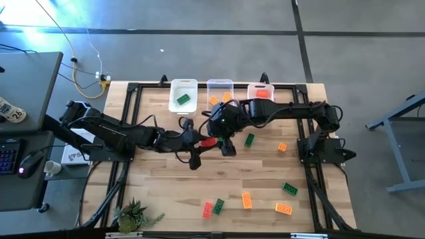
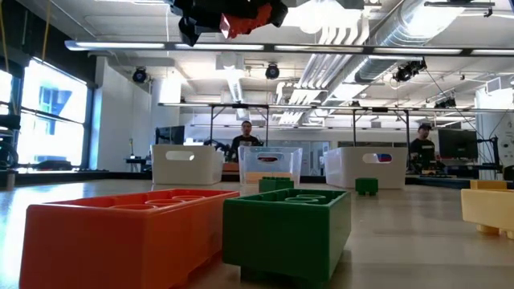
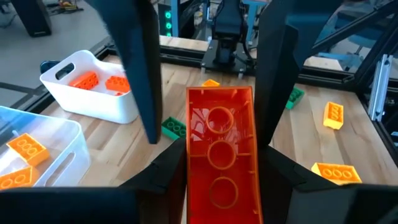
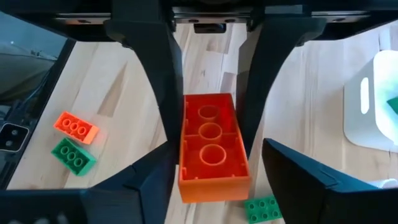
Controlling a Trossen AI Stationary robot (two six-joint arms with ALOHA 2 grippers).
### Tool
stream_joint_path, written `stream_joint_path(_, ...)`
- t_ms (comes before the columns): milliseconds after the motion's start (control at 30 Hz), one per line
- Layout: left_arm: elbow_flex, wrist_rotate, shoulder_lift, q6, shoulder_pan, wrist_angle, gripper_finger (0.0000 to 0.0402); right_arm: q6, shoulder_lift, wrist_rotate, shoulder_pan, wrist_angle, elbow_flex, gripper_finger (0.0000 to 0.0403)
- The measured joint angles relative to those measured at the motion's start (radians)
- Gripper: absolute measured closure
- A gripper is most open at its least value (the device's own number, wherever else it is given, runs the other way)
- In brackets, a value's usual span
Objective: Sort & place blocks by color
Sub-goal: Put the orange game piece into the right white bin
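Observation:
A red block (image 1: 208, 141) hangs in the air over the table's middle, hollow underside up. My left gripper (image 3: 224, 171) comes from the left and is shut on it. My right gripper (image 4: 217, 163) comes from the right and is open, with a finger on either side of the same red block (image 4: 210, 140). I cannot tell whether those fingers touch it. The low view shows the red block (image 2: 241, 20) high up between dark fingers. Loose green (image 1: 249, 139) and orange (image 1: 282, 147) blocks lie flat on the wood. My left gripper pinches the red block between its two fingers, which lie on the block's two long sides (image 3: 190, 180). The fingers come level from the table's left, along the block. The block is lifted clear and lies level, with its hollow side (image 3: 217, 149) up.
Three bins stand along the far edge: a white one with a green block (image 1: 183, 95), a clear one with orange blocks (image 1: 220, 93) and a white one with red blocks (image 1: 261, 93). Several blocks lie near the front edge (image 1: 246, 199). A small plant (image 1: 133, 214) stands front left.

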Motion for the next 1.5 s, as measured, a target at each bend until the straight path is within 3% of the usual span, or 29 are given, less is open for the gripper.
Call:
stream_joint_path(400,0.0,0.019,0.0,-0.005,0.024,0.0,0.0268,0.028,-0.001,-0.001,0.0,-0.013,0.0,0.0285)
stream_joint_path(967,0.0,0.084,0.001,-0.072,0.081,-0.02,0.0232,0.088,-0.001,0.049,-0.001,-0.04,0.001,0.0286)
stream_joint_path(1267,0.0,0.111,0.0,-0.072,0.093,-0.04,0.0168,0.113,0.0,0.052,0.0,-0.08,0.001,0.0286)
stream_joint_path(1500,0.0,0.1,0.0,-0.072,0.093,-0.045,0.0143,0.134,0.0,0.194,0.0,-0.214,0.001,0.0286)
